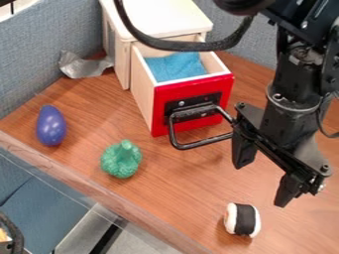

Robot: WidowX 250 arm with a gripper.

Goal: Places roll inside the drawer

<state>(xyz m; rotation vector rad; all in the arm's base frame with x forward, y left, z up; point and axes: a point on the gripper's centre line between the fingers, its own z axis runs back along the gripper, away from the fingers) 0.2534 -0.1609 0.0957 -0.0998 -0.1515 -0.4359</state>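
The black gripper (265, 179) hangs at the right, its two fingers spread wide with nothing between them. The roll (242, 220), white with a black band, lies on the wooden table near the bottom right, below the gripper and apart from it. A small wooden cabinet stands at the top, its red-fronted drawer (159, 110) pulled out. A blue cloth (175, 66) lies inside the drawer. The metal drawer handle (193, 144) sticks out just left of the gripper.
On the table (86, 109) at the left lies a purple egg-shaped object (51, 126). A green broccoli-like toy (121, 159) is below the drawer. Silver foil (84, 65) lies left of the cabinet (114, 44). The table's edge runs diagonally along the lower left.
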